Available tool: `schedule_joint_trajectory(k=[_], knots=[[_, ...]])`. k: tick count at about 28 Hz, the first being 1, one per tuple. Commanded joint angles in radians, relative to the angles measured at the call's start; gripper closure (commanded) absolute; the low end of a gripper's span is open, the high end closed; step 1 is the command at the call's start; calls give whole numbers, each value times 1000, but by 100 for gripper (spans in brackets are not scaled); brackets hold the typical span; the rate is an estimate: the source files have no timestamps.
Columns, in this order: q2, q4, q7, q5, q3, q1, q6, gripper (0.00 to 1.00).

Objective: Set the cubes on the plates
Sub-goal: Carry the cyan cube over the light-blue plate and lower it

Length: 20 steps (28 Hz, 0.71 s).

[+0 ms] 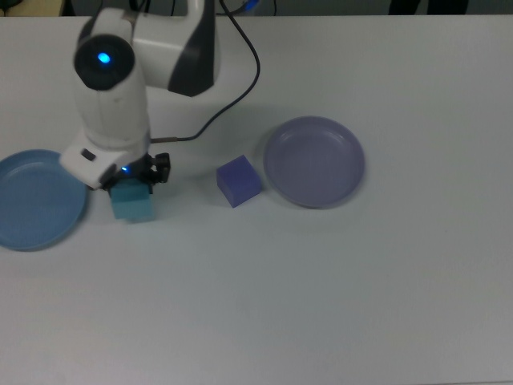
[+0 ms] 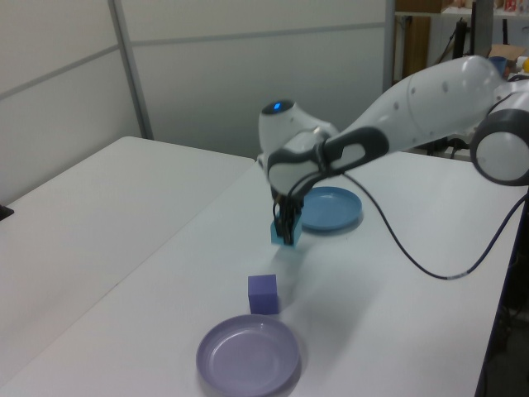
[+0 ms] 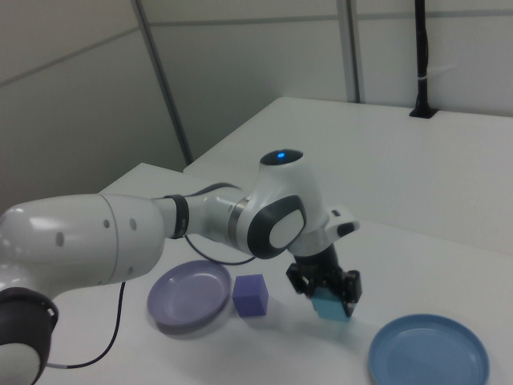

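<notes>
Jaws (image 3: 329, 295) clamp cyan cube (image 3: 330, 305) | apparently lifted off table (image 3: 417, 257)

The gripper (image 3: 328, 293) is seen closed on the cyan cube (image 3: 329, 305), which is held just clear of the white counter (image 3: 449, 249); the dark blue-purple cube (image 3: 251, 294) is found resting on the counter to the right view's left of the gripper, near it but apart; the lavender plate (image 3: 189, 294) lies just beyond that cube, further to the right view's left; the light blue plate (image 3: 428, 359) is seen below and to the right view's right of the gripper, nothing lying on it.
</notes>
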Motion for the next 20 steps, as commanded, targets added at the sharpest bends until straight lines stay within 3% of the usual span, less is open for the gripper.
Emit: schedule_joint_trajectory(k=[1, 7, 10, 14, 16, 18, 19, 20], knots=[[-54, -20, 1, 25, -3, -81, 15, 100], [6, 20, -62, 25, -2, -208, 90, 98], [39, 23, -65, 28, -2, -244, 192, 93], [76, 24, -68, 17, -2, -247, 219, 89], [75, 26, -103, 22, -2, -247, 219, 77], [69, 26, -143, 29, -2, -248, 217, 54], [64, 26, -160, 38, -2, -248, 214, 26], [61, 24, -160, 41, -2, -248, 214, 10]])
